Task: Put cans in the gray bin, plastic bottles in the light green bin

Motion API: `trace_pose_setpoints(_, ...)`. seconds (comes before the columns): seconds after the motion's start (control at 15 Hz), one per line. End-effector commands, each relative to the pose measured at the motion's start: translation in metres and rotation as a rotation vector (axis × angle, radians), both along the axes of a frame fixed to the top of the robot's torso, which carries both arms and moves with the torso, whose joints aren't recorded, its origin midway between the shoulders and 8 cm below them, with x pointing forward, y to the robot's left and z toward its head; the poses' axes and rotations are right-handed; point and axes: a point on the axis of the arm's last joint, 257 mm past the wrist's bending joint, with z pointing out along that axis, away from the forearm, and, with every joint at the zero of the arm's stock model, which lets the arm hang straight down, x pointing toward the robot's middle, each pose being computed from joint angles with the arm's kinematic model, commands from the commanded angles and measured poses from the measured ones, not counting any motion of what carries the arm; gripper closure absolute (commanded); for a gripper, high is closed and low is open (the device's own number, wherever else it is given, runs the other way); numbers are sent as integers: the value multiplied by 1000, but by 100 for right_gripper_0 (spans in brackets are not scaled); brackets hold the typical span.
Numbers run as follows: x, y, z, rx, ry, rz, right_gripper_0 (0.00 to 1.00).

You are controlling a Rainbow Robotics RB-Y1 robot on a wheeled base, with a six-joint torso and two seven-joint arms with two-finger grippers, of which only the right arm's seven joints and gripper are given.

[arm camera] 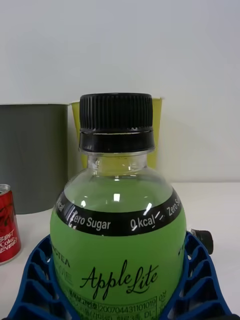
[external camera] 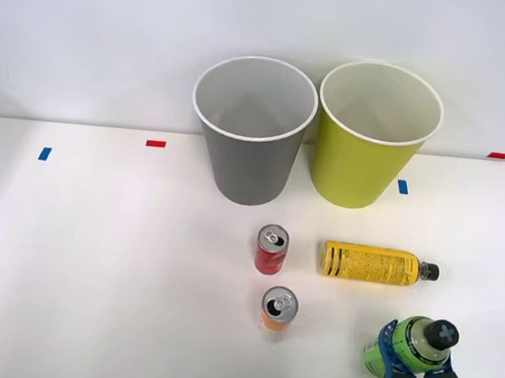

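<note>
Your right gripper (external camera: 412,361) pinching the green bottle (external camera: 415,344) upright, cap up, near the table (external camera: 90,271) front-right corner, yellow-label bottle (external camera: 371,264) lying flat, cap toward right edge.

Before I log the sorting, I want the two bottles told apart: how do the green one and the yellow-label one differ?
The green bottle stands upright between the right gripper's blue fingers; the yellow-label bottle lies on its side on the table, untouched. The green one is stouter, the yellow one slimmer. Both have black caps.
</note>
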Motion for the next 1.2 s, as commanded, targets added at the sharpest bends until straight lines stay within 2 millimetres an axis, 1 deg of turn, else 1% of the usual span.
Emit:
trace_pose_setpoints(0.07,7,6,21,0,40,35,100)
trace_pose_setpoints(0.2,14,11,51,1,44,61,100)
trace_pose_setpoints(0.33,21,18,73,17,36,87,100)
trace_pose_setpoints(0.4,25,21,88,34,19,98,100)
trace_pose_setpoints(0.53,34,23,106,60,-26,112,100)
trace_pose_setpoints(0.67,45,25,121,83,-64,119,100)
trace_pose_setpoints(0.73,55,32,133,94,-68,130,100)
trace_pose_setpoints(0.87,65,40,165,105,-70,141,100)
trace_pose_setpoints(0.93,71,44,189,110,-68,148,100)
trace_pose_setpoints(1.0,75,47,206,114,-66,156,100)
trace_pose_setpoints(1.13,87,48,234,124,-69,156,100)
trace_pose_setpoints(1.2,94,48,242,133,-77,157,100)
